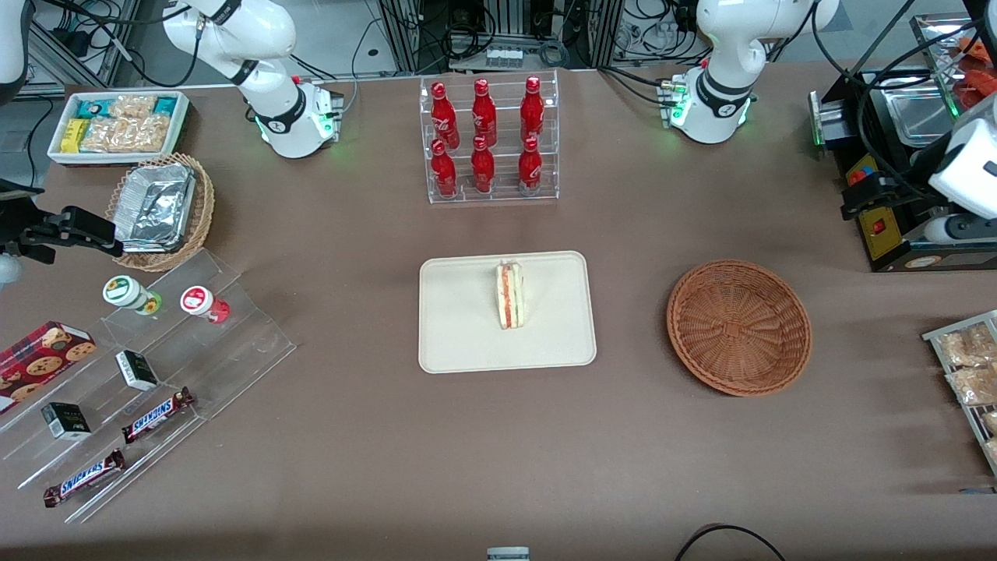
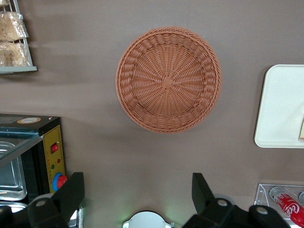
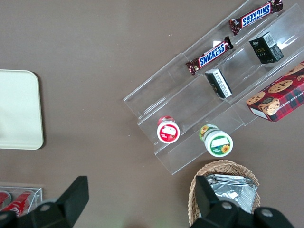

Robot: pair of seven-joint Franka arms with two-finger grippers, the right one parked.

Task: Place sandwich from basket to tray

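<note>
Your sandwich (image 1: 510,295) is already sitting on the tray (image 1: 459,327), standing on its edge near the middle, so the placing looks done to me. The basket (image 1: 738,327) is empty, well apart toward the working arm's end. Your gripper (image 2: 137,197) hangs high above the table near the basket with fingers (image 2: 71,190) spread wide, holding nothing, probably parked clear.

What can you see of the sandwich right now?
The sandwich is a triangular wedge of white bread with orange-pink and green filling layers showing along its cut face. It sits on the cream tray, near the middle, nothing else touching it. The reddish-brown wicker basket holds nothing. The left end effector is open, high above the table beside the basket, well away from the sandwich.
</note>
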